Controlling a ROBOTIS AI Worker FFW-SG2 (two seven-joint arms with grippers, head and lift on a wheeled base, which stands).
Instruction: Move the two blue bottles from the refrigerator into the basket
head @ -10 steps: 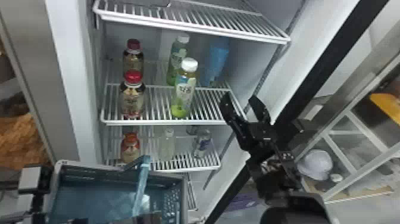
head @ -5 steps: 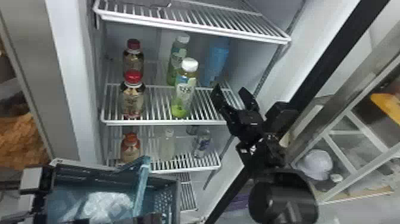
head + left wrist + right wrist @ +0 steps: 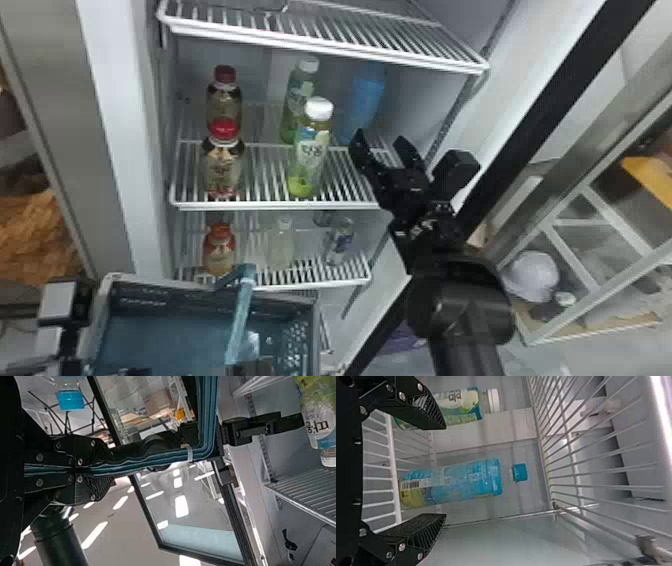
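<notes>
Bottle [image 3: 366, 100], blue, upright on the shelf [image 3: 270, 205], at eleven o'clock from the right gripper [image 3: 381, 141].
Likely smooth, slightly slippery, weighty if full; best clasped mid-body, gently. Right fingers spread and empty, forearm slanting toward eleven; left gripper [image 3: 104, 470] pinches the basket [image 3: 150, 296] handle [image 3: 240, 315], toward seven.

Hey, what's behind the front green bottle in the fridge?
Another green bottle with a white cap. In the head view, the front bottle hides its lower right side.
</notes>
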